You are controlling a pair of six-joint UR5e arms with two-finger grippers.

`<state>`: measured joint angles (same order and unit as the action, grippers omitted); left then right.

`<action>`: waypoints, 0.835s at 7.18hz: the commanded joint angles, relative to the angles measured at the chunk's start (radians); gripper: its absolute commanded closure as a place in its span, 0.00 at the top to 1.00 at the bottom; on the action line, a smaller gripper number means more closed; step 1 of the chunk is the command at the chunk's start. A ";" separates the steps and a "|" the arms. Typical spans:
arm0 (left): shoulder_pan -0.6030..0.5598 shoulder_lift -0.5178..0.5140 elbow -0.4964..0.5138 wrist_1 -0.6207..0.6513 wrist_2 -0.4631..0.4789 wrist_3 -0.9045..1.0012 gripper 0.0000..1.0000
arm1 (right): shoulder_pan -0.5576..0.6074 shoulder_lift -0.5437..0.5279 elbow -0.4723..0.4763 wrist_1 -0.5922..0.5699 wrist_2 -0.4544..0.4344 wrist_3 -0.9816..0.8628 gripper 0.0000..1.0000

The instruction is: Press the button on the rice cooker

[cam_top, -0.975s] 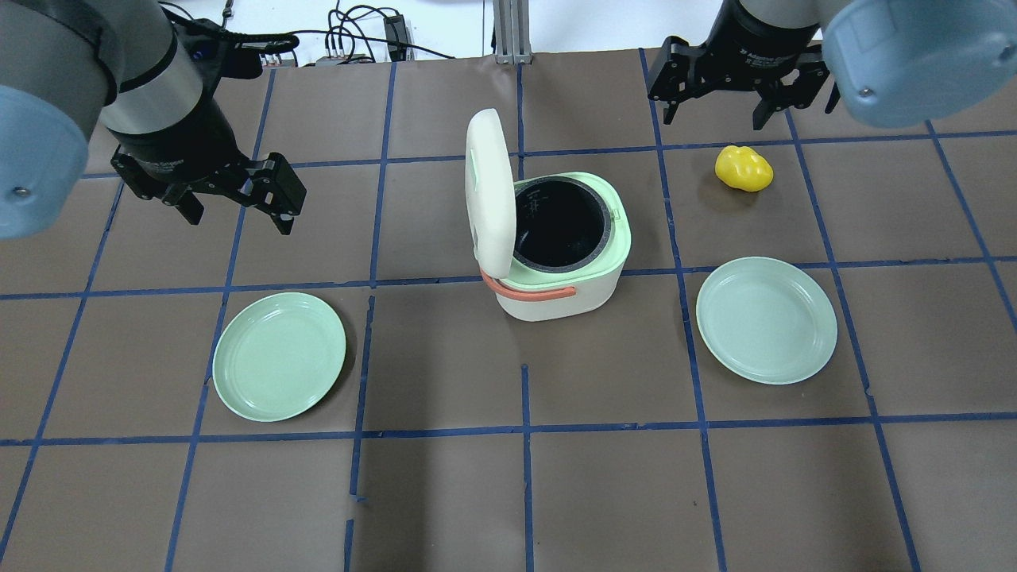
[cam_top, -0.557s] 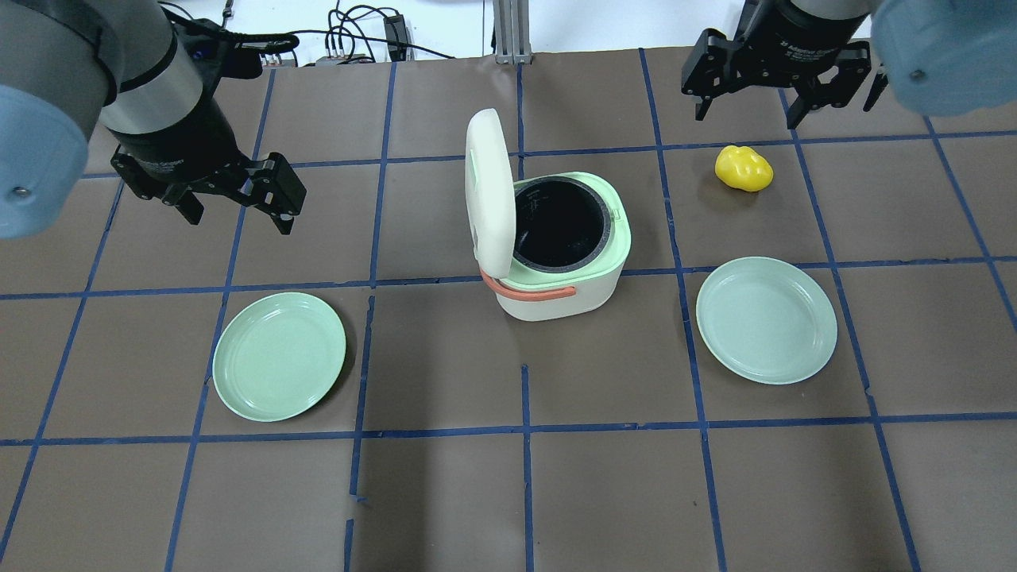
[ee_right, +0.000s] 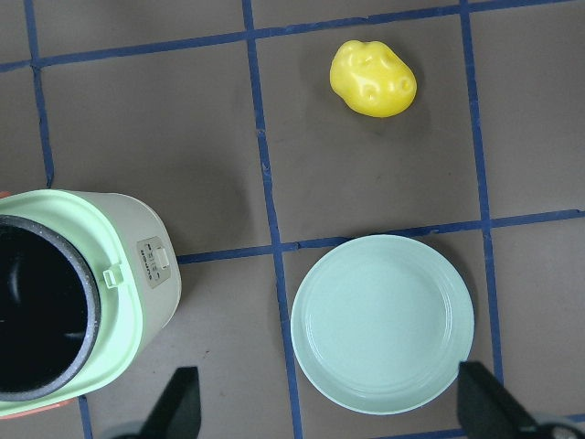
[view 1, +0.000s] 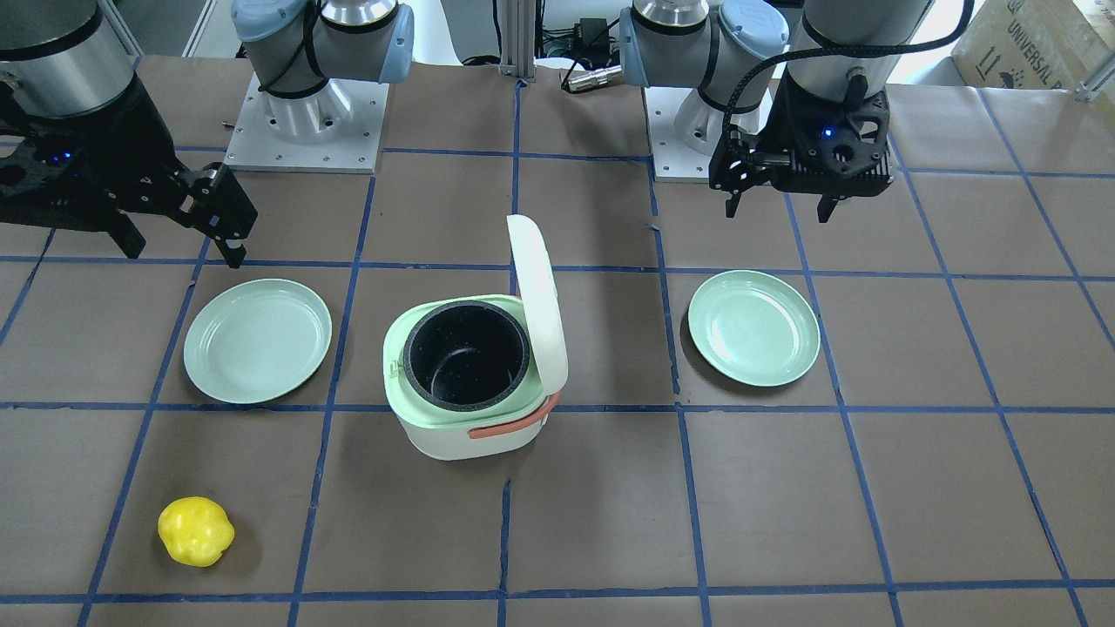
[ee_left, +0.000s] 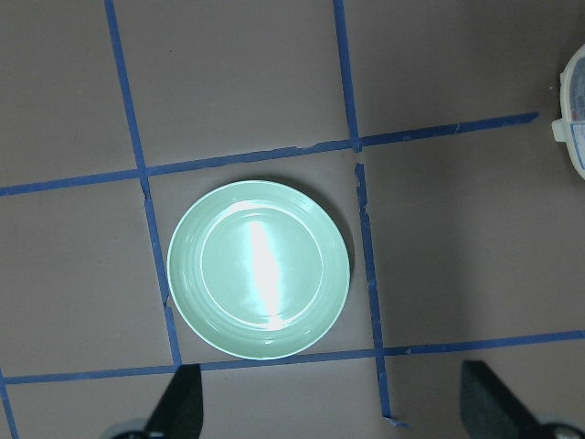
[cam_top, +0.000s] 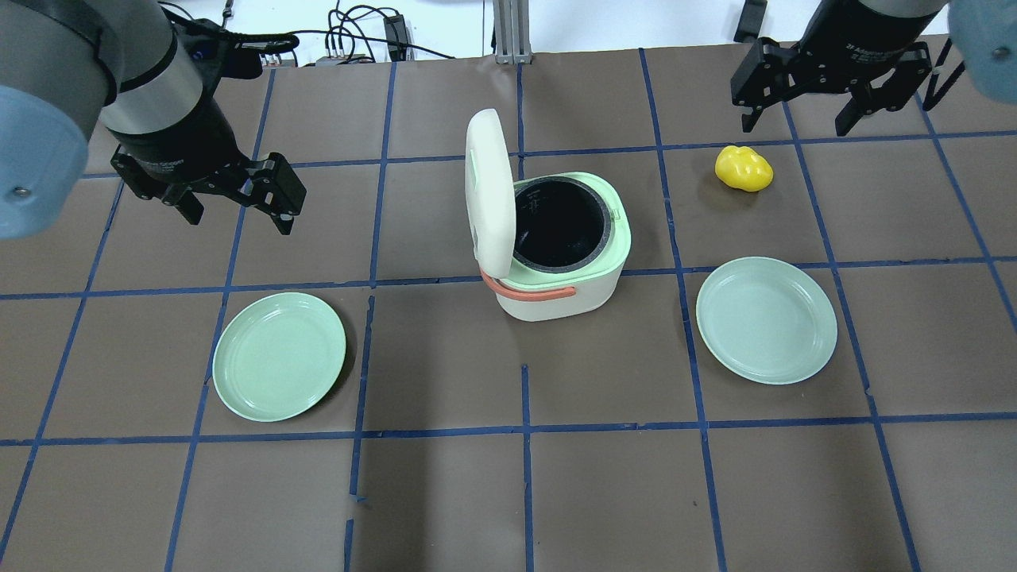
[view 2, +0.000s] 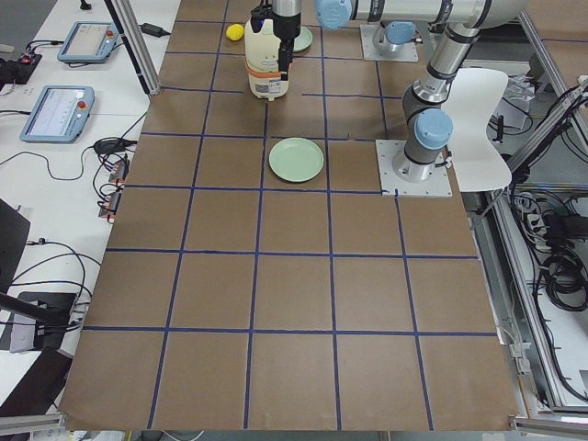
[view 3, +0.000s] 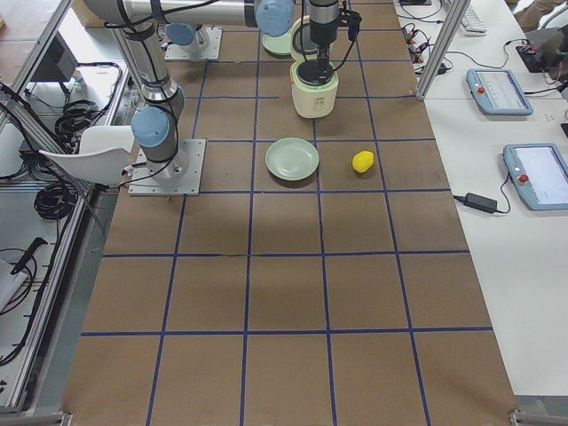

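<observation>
The rice cooker (cam_top: pixel 556 298) is white with a pale green top and an orange handle, mid-table. Its lid (cam_top: pixel 489 191) stands open and upright, and the black pot is empty. In the right wrist view the cooker (ee_right: pixel 137 320) shows a small label on its white side. My left gripper (cam_top: pixel 238 214) is open and empty, hovering far left of the cooker. My right gripper (cam_top: pixel 794 125) is open and empty, hovering at the back right beyond a yellow pepper-like object (cam_top: pixel 744 168). Both also show in the front view, with sides swapped.
A pale green plate (cam_top: pixel 279 355) lies front left of the cooker, below my left wrist camera (ee_left: pixel 259 269). A second pale green plate (cam_top: pixel 766 319) lies to the cooker's right (ee_right: pixel 382 322). Blue tape lines grid the brown table.
My right gripper has moved to the right along the back of the table, past the yellow object. My left gripper and the cooker have not moved.
</observation>
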<state>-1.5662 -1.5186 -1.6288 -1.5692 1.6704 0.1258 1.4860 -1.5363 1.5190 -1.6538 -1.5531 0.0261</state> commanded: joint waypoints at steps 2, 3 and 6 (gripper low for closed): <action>0.000 0.000 0.000 0.000 0.000 0.000 1.00 | 0.000 -0.010 0.012 0.000 0.054 0.071 1.00; 0.000 0.000 0.000 0.000 0.000 0.000 1.00 | 0.000 -0.010 0.013 0.000 0.044 0.071 1.00; 0.000 0.000 0.000 0.000 0.000 0.000 1.00 | 0.000 -0.010 0.015 -0.001 0.038 0.055 1.00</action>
<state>-1.5662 -1.5186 -1.6290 -1.5693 1.6701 0.1258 1.4864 -1.5458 1.5328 -1.6550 -1.5129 0.0893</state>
